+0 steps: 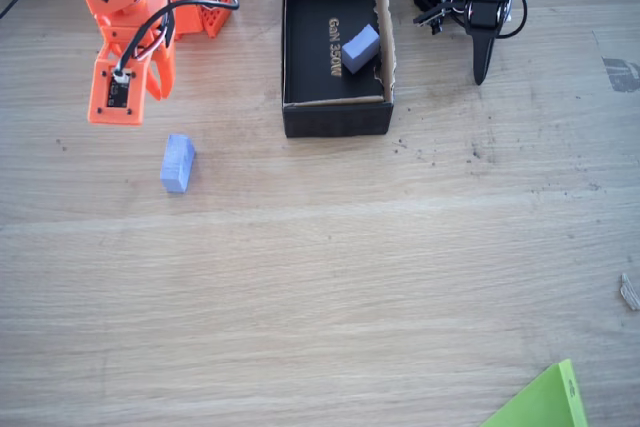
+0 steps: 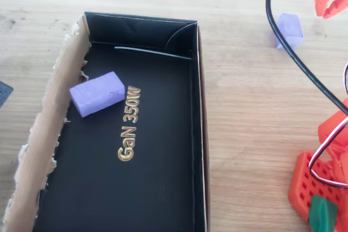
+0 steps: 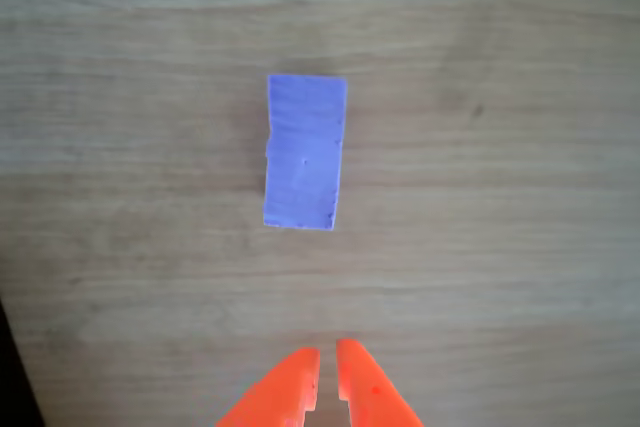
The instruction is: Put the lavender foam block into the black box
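Black cardboard forms the black box (image 2: 197, 134), its floor printed in gold; inside lies a paler lavender block (image 2: 97, 94) against the brown raw-edged wall; the lavender foam block (image 3: 304, 151) rests on the wooden table (image 1: 350, 277), outside; the orange gripper (image 3: 328, 359) hovers near it, jaws nearly closed, grasping nothing.

Gold lettering reading "GaN 350W" is printed on the floor of the black box (image 2: 198, 134).
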